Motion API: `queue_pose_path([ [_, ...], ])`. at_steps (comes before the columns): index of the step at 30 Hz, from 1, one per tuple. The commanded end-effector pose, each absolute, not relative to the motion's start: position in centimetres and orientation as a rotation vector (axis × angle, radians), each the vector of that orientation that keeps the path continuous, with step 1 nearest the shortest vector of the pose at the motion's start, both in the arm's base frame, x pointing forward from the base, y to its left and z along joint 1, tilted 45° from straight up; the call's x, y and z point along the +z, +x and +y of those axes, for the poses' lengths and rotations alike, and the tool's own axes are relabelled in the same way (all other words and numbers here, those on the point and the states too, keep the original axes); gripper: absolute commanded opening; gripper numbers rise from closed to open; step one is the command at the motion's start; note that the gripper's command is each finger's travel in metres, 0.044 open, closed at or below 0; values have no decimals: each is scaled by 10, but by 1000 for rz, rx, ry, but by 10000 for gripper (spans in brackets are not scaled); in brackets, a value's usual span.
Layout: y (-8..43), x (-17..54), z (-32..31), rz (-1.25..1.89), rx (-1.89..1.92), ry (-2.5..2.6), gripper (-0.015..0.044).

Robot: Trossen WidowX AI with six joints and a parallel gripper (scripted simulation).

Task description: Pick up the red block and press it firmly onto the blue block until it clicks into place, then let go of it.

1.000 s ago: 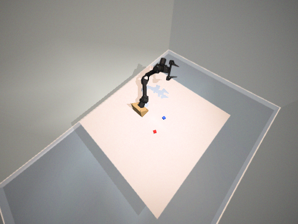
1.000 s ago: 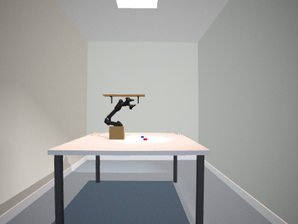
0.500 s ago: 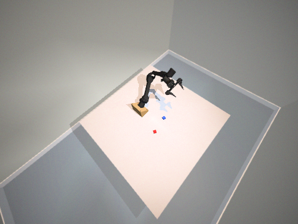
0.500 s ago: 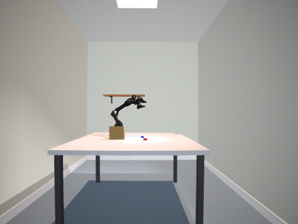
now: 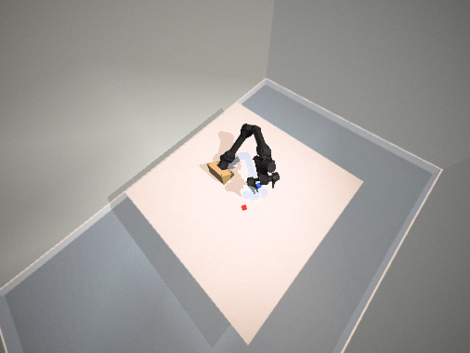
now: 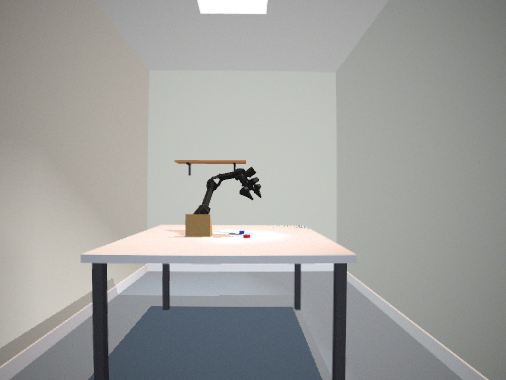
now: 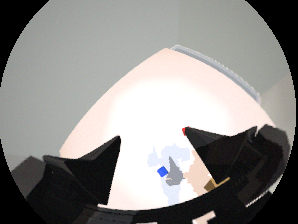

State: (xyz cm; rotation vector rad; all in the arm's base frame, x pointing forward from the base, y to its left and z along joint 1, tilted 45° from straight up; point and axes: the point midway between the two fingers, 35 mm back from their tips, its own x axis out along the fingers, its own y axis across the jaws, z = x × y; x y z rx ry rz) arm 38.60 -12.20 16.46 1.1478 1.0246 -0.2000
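Position of the red block [image 5: 244, 207] [image 6: 246, 236] [image 7: 184, 131]: on the table [image 5: 251, 279] [image 6: 218, 259] [image 7: 90, 135], apart from the blue block [image 5: 258, 186] [image 6: 242, 232] [image 7: 162, 171]. In the wrist view, one fingertip partly covers the red block. The two blocks are not joined.

The gripper [image 5: 264, 189] [image 6: 256, 198] [image 7: 153, 133] is raised well above the table, fingers spread wide, nothing between them. The arm [image 5: 234, 145] [image 6: 207, 194] reaches out from its wooden base block [image 5: 220, 173] [image 6: 198, 225] [image 7: 210, 185].

Judged step: approach to the red block; pick-up and pressing remain to be done.

Possible faults and causes:
1. Wrong target. The blue block shows between the fingers in the wrist view, the red block at the edge of one finger. A straight descent could straddle the blue block or strike it.
2. Finger landing on the red block. Cause: insufficient sideways correction before lowering. The block could be pushed away or tipped.
3. Skewed grasp. Cause: fingers not squared to the block's faces; the block may turn on closing and later fail to mate.
4. Incomplete click. Cause: offset or tilted pressing, or release before full seating.
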Motion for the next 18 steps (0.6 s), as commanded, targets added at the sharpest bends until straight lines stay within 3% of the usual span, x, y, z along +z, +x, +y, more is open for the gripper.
queue_pose_path([
  [1,382,103,-119,1226,-123,1083,440],
  [10,341,-24,-95,1624,191,996,440],
  [18,337,-35,-97,1648,220,994,440],
])
